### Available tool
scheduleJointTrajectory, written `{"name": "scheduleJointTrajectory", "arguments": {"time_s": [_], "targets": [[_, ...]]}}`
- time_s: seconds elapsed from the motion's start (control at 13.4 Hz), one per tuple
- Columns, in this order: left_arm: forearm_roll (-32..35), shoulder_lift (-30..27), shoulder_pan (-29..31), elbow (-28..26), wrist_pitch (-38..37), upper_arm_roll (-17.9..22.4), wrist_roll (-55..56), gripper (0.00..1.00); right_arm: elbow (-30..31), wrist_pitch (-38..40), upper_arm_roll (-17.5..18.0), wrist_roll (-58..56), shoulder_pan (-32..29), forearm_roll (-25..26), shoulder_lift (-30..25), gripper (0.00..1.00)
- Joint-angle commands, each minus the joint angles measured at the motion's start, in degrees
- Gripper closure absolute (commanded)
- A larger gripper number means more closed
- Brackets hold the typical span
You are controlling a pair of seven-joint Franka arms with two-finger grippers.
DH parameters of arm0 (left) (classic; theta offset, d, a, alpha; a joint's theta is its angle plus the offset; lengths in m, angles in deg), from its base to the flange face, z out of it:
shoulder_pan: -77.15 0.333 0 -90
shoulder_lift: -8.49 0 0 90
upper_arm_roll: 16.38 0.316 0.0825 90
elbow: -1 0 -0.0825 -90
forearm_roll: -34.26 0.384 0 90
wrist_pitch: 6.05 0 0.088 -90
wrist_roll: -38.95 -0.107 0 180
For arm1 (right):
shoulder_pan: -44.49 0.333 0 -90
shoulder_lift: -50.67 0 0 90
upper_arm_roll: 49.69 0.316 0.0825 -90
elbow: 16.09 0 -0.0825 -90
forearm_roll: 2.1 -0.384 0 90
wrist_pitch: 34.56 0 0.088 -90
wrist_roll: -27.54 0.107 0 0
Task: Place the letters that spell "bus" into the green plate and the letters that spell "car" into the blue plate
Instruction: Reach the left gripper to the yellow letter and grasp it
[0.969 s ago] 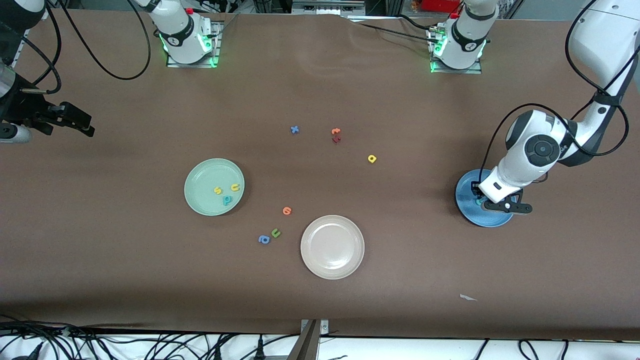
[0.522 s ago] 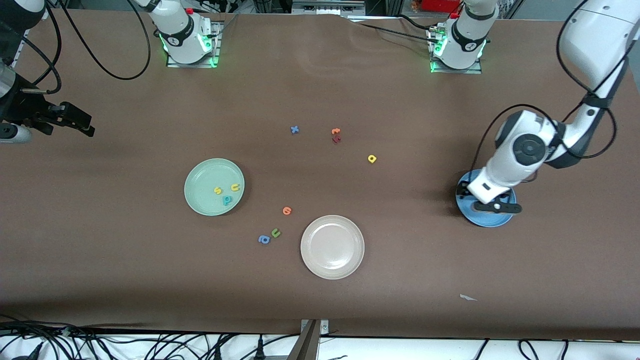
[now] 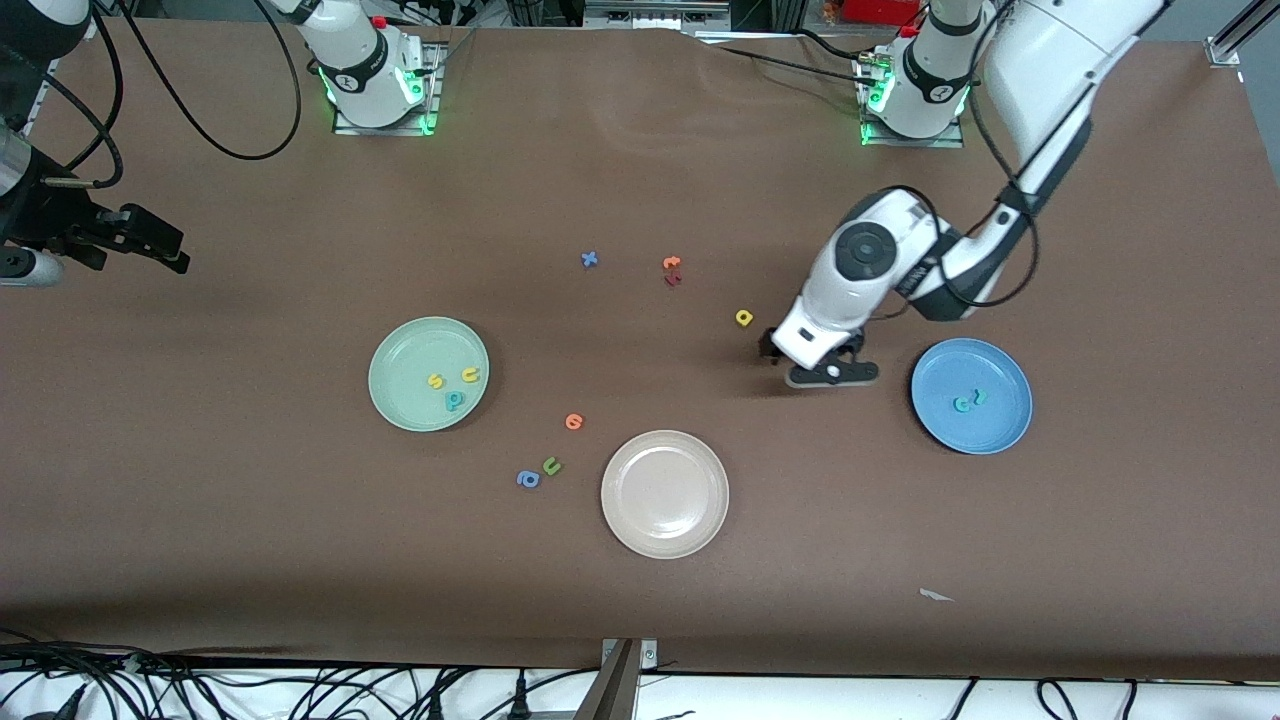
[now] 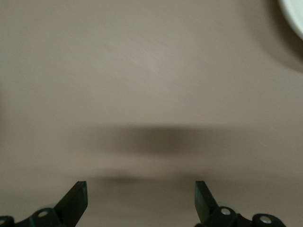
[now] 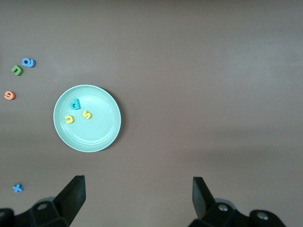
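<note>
Front view shows, nearest the camera-side edge of the tabletop (image 3: 300,560), the cream plate (image 3: 665,493), which is empty. A little farther lie the spare letters: the blue a (image 3: 528,479), the green u (image 3: 551,466) and the orange round letter (image 3: 574,421).

Farther again, toward the right arm's end, the green plate (image 3: 400,345) holds the yellow s (image 3: 435,380), the yellow u (image 3: 470,375) and the teal b (image 3: 455,400), so I judge "bus" to be finished. Toward the left arm's end, the blue plate (image 3: 990,430) now carries the teal c (image 3: 962,404) and the teal r (image 3: 980,396), lying just beside each other.

A second ago the left gripper (image 3: 815,360) was low in the blue plate with its jaws nearly closed. Since then it has let go, and it has moved away over the bare tabletop between the blue plate and the yellow a (image 3: 743,318). Its jaws are fully apart and hold nothing. This means two letters of "car" are delivered and only the yellow a remains, so I think the arm is going for it.

Farthest lie the dark red letter (image 3: 672,280), the orange letter (image 3: 671,263) and the blue x (image 3: 590,259). The right gripper (image 5: 137,198) waits high near the right arm's end of the tabletop, jaws wide and empty.
</note>
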Motion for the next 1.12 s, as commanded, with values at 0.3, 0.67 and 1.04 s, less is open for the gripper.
{"name": "scheduleJointTrajectory", "arguments": {"time_s": [0.3, 0.67, 1.04], "targets": [[-1.0, 3.6, -6.0, -0.1, -0.4, 0.5, 6.7, 0.03, -1.3, 1.1, -0.1, -0.8, 0.0, -0.8, 0.4, 0.00], [-1.0, 4.6, -6.3, -1.7, 0.6, 0.5, 6.7, 0.26, -1.3, 1.2, -0.1, -0.9, 0.0, -0.8, 0.4, 0.00], [-1.2, 5.1, -6.2, -2.0, 0.5, 0.5, 6.7, 0.46, -1.3, 1.1, -0.1, -0.9, 0.0, -0.8, 0.4, 0.00]]}}
